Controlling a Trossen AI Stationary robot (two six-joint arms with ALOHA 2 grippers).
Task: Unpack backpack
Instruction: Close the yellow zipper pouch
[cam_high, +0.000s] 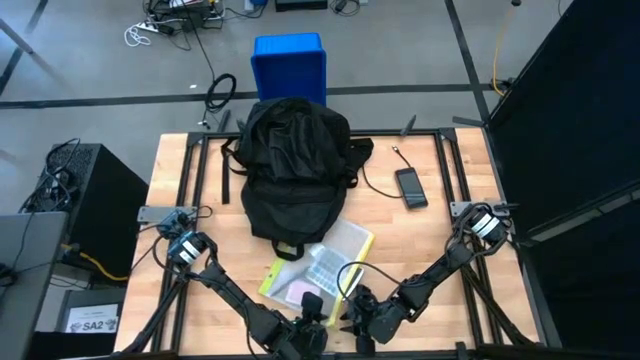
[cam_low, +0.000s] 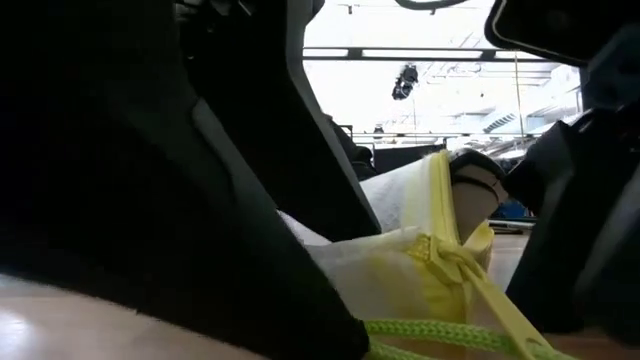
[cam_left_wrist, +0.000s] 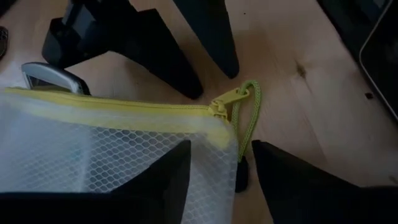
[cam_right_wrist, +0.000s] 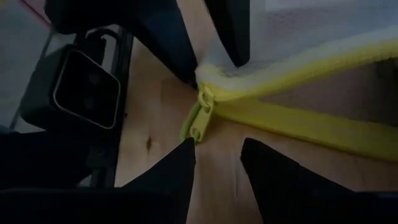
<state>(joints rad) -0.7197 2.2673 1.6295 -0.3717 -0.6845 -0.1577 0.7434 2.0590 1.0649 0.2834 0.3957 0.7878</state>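
Yellow zipper pull (cam_right_wrist: 198, 121) on our mesh pouch (cam_high: 320, 266) sits just ahead of the right claw (cam_right_wrist: 214, 163), open like the left claw (cam_left_wrist: 217, 165), backpack (cam_high: 293, 165) farther up the bench (cam_high: 440, 215).

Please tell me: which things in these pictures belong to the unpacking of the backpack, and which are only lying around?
Belong to the job:
- backpack, black, lying on the table
- mesh pouch with yellow zipper, in front of the backpack
- left hand and right hand, both at the pouch's zipper end

Only lying about:
- phone with its cable, right of the backpack
- blue bin beyond the table
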